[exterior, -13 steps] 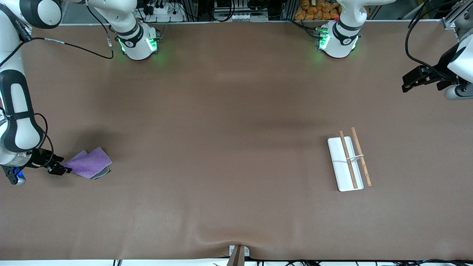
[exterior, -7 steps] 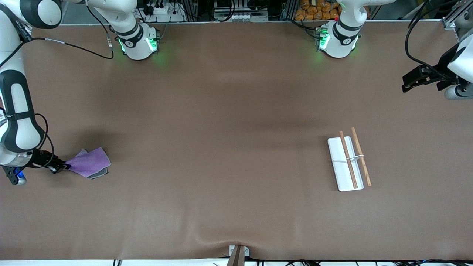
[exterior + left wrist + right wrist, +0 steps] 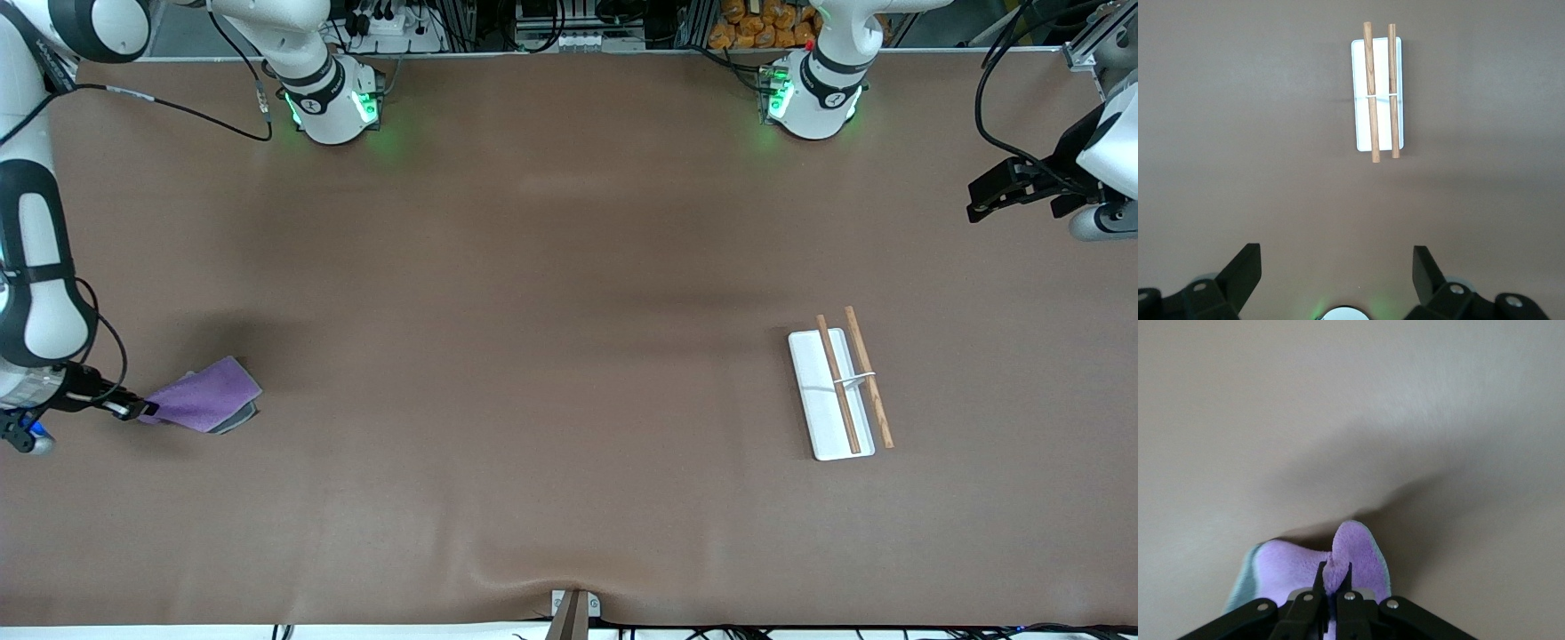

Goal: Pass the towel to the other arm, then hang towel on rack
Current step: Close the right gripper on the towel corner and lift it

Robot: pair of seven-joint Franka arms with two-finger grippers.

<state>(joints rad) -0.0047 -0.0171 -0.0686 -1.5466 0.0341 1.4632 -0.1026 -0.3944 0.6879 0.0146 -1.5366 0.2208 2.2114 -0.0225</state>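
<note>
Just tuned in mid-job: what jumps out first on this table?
The purple towel stands out at the right arm's end of the table, pinched at one edge by the right end effector. Toward the left arm's end lies the rack, white with two wooden rods. The left end effector waits open, away from both.

Towel (image 3: 203, 404) on the bench (image 3: 533, 356) at the right arm's end, one edge nipped in the right pincer (image 3: 142, 410); rack (image 3: 840, 384) well apart toward the left arm's end; left pincer (image 3: 982, 203) over that end's edge.
</note>
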